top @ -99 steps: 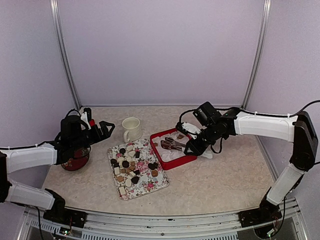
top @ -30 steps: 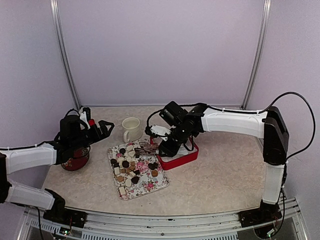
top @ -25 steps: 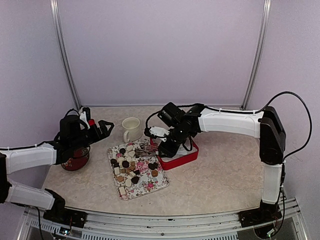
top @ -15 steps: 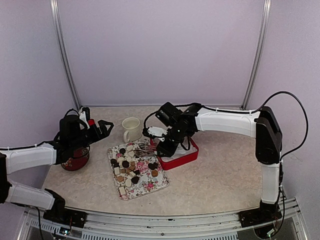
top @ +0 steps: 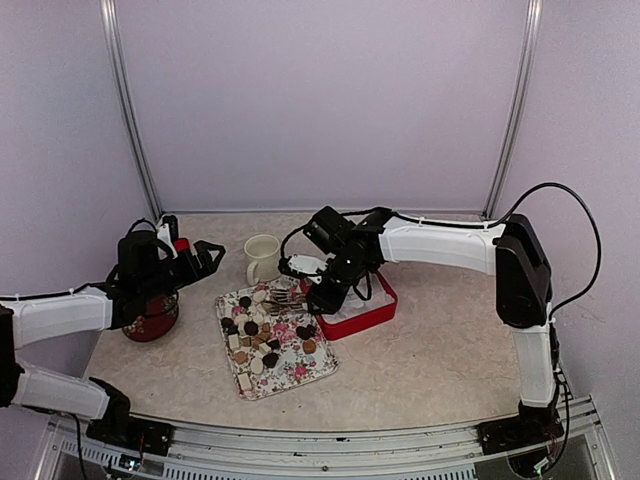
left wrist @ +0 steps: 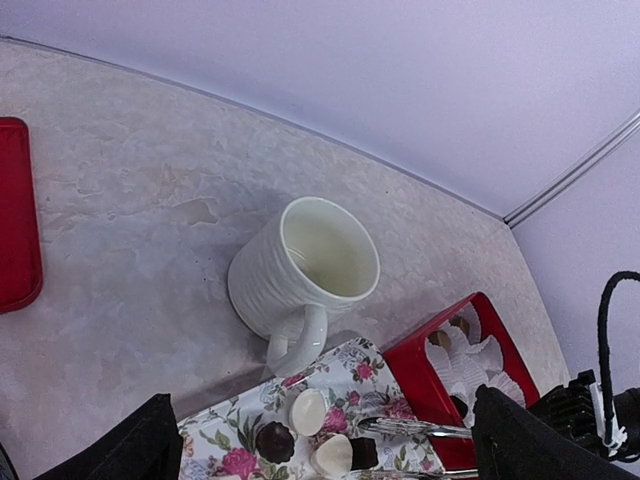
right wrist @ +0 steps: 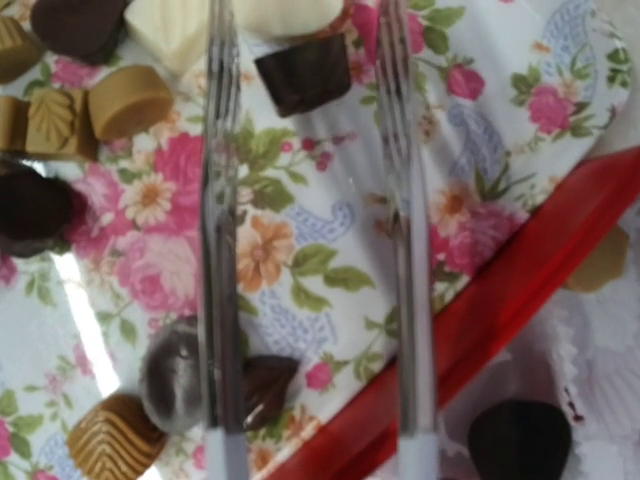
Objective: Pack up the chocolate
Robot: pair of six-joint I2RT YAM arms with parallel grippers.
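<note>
**Over the floral tray: tongs in my right pincer**

On the table point(top: 450, 360), items as they lie:

1. Right pincer point(top: 318, 292): clamped on the handle end of the metal tongs point(top: 288, 295) and held low over the far right corner of the floral tray point(top: 300, 378). The 2 tong arms stand apart. In my right wrist view they run side by side across the tray's roses. Their tips pass off the top of that view, so I cannot tell what they touch.

2. Chocolate point(top: 250, 328): dark brown, tan and cream pieces, round and square, lying loose on the floral tray, most of them toward its far-left part. Several more dark and brown pieces sit inside the red box.

3. Red box point(top: 368, 316): just beside the tray's right edge and lined with white crinkled paper liners point(left wrist: 482, 362).

4. Mug point(top: 263, 256): cream, ribbed and upright, with its handle turned toward the tray. It stands just beyond the tray's far edge.

5. Left pincer point(top: 208, 258): fingers wide apart and holding nothing, hanging above the table to the left of the mug.
</note>
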